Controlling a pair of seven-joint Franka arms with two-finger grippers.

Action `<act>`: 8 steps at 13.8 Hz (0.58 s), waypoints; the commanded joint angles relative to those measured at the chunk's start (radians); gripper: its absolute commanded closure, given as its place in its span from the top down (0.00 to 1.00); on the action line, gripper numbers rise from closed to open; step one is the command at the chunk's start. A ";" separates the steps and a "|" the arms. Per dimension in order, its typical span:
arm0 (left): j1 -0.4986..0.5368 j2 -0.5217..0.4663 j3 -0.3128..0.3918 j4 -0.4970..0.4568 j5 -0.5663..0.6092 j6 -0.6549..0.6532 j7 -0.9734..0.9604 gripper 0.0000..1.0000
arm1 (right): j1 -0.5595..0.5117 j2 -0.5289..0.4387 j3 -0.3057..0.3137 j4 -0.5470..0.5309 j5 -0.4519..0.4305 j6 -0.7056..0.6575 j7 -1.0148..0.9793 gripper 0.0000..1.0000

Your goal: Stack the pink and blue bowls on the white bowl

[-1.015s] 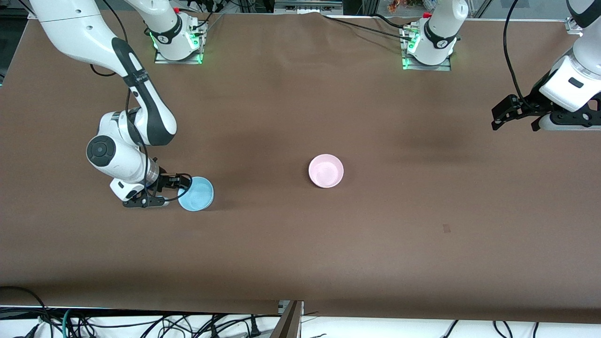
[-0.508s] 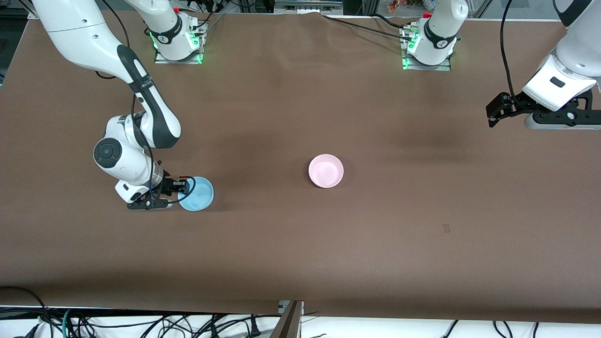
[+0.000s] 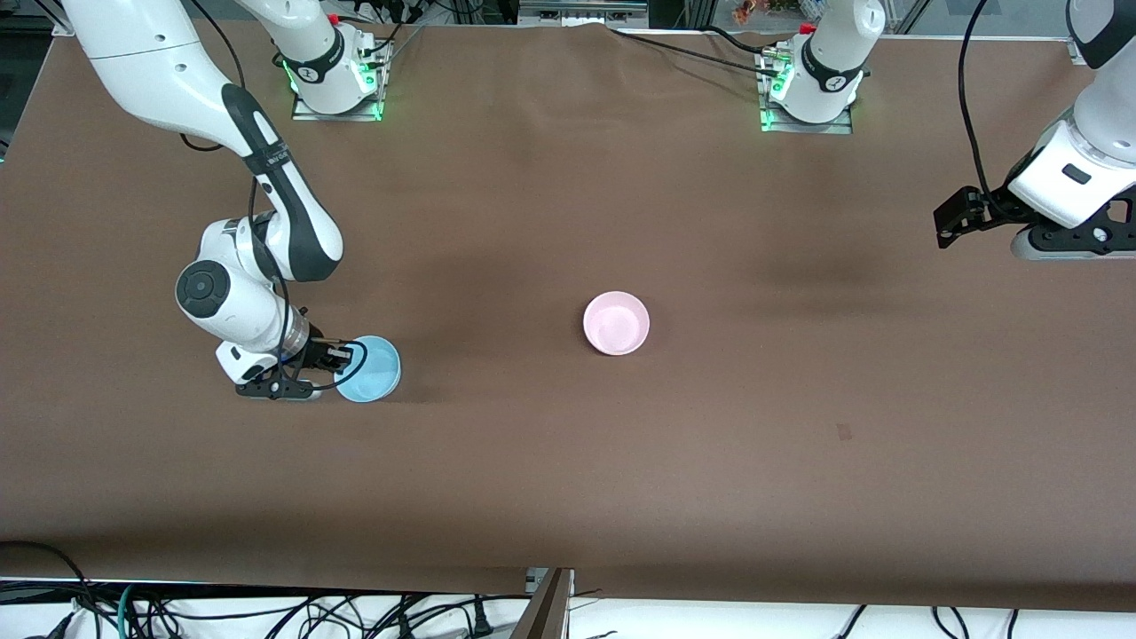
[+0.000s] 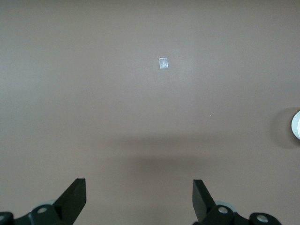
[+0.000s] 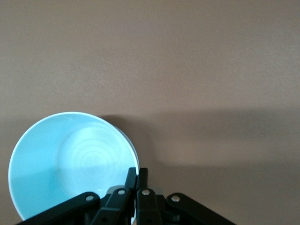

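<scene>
Right gripper (image 3: 342, 357) is pinching the rim of the smooth, round blue bowl (image 3: 371, 369) toward the right arm's end of the brown table (image 3: 568, 461). The glossy pink bowl (image 3: 616, 323) is sitting mid-table, well apart. Left gripper (image 3: 948, 220) is waiting, jaws wide, over a small pale tape square (image 4: 163, 63).

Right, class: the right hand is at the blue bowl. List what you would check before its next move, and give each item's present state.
1. Right hand shut on the blue bowl's rim: ok.
2. Pink bowl upright on the table, apart from the blue bowl: ok.
3. Left hand open, holding nothing, waiting over the left arm's end of the table: ok.
4. White bowl located: cannot tell. Only a white edge shows in the left wrist view.
5. Blue bowl lifted off the table: no.
</scene>
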 commanded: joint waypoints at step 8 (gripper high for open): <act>0.004 0.013 -0.003 0.034 -0.015 -0.028 0.007 1.00 | 0.116 -0.004 0.101 0.312 0.030 -0.463 0.313 0.00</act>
